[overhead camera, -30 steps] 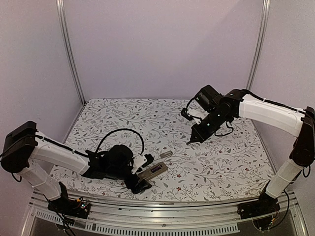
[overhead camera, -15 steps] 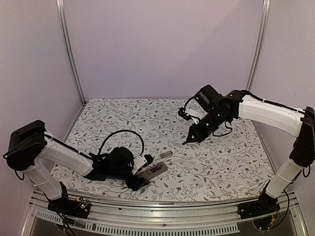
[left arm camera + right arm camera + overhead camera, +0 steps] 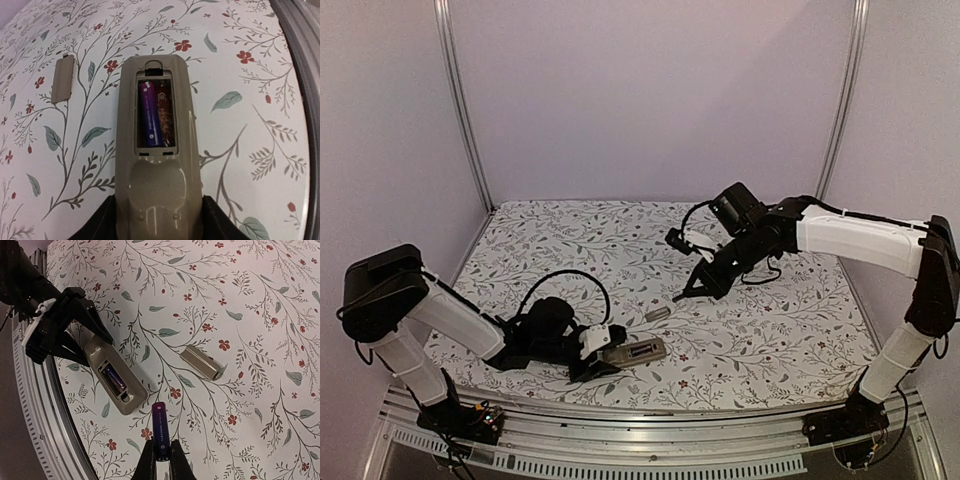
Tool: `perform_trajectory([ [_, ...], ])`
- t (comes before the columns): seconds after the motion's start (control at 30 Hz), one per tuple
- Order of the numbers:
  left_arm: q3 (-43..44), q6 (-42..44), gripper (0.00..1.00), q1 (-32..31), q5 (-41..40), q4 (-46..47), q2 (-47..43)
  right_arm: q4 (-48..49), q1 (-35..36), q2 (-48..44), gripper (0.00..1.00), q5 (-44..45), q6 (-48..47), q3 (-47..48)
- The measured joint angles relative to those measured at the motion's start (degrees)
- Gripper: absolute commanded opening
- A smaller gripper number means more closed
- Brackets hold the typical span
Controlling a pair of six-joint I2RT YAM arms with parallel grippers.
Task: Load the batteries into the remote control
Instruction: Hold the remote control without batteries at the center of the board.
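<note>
At the near end of the remote control (image 3: 635, 351), the left gripper (image 3: 603, 358) is pinching the slab from both sides, its dark fingers (image 3: 107, 222) lying against the tan edges in the left wrist view. The remote control is lying back-up on the floral cloth (image 3: 770, 340), with its open battery recess facing upward. Inside that recess a purple battery (image 3: 148, 114) is sitting lengthwise in one bay. The bay beside it is showing dark brown, and whether it is holding anything cannot be told. Beside one long side of the remote control, a little apart from it, a small flat grey cover piece (image 3: 657, 314) is resting on the cloth. Beyond the far end of the remote control and toward the right arm's side, the right gripper (image 3: 685, 295) is hovering above the cloth, tilted down toward the remote control. Its two fingers (image 3: 149, 460) are pressing together on the rear end of a second battery (image 3: 159, 430). That battery is sticking straight out ahead of the fingertips. In the right wrist view its free tip is appearing just beside the far end of the remote control, without touching it.
</note>
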Motion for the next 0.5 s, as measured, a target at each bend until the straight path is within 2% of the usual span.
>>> perform_trajectory([
  [0.2,-0.4,7.8,0.44,2.1,7.9,1.9,1.4,8.1,4.5,3.7,0.00,-0.8,-7.6,-3.7],
  [0.4,-0.2,10.0,0.47,2.6,10.4,1.6,1.6,12.1,9.0,4.8,0.00,-0.1,-13.4,-7.2],
  [0.47,0.6,10.1,0.54,2.6,10.7,0.9,2.1,12.5,10.5,4.8,0.00,0.1,-14.6,-8.5],
  [0.5,1.2,10.1,0.61,2.6,10.7,0.3,2.4,12.7,11.3,4.8,0.00,0.1,-15.2,-9.2],
])
